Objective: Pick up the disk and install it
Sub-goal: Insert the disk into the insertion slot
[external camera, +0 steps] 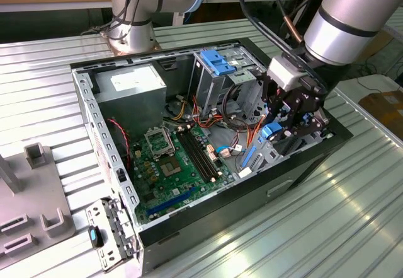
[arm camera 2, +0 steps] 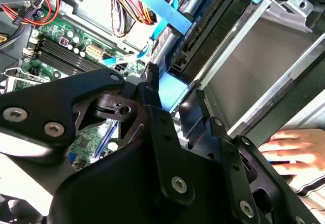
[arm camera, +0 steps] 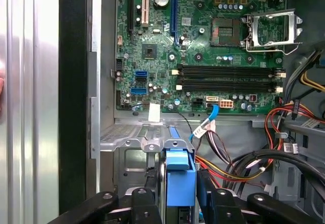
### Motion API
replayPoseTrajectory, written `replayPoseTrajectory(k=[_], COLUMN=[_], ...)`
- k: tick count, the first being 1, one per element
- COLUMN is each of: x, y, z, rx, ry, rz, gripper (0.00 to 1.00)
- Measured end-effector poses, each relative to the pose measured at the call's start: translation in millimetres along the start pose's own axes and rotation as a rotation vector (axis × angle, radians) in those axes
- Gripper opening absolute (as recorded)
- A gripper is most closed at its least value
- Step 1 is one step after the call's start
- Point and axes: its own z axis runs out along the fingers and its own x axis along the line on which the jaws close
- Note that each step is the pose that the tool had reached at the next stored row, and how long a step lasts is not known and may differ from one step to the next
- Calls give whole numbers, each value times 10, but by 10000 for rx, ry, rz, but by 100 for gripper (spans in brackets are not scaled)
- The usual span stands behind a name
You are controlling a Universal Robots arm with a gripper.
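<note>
Our black gripper (arm camera: 180, 196) clamps the flat dark disk (arm camera: 180, 178) with bright blue plastic rails; we judge it needs squaring to the grey metal bay (arm camera: 127, 160).

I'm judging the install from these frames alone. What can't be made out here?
- The disk body: first wrist view, cut by the frame edge, inside the claw.
- How far it is seated: exterior view, claw in front.
- The hand: second wrist view, cut off by the edge.
</note>
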Motion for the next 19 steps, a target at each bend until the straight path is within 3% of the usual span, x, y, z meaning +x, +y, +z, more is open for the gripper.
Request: replayPoseTrajectory(k=[3, 5, 6, 8, 11, 13, 19], x=[0, 1, 2, -9, -91, -95, -95], y=[-3, -26, -85, -118, -135, -185, -193], z=[-200, -202, -200, -199, -198, -194, -194], rx=[0, -1, -4, -5, -5, -5, -5], ry=[0, 1, 0, -2, -1, -1, 0], rz=[0, -1, -1, 0, 0, 0, 0], gripper=[44, 44, 44, 44, 44, 44, 44])
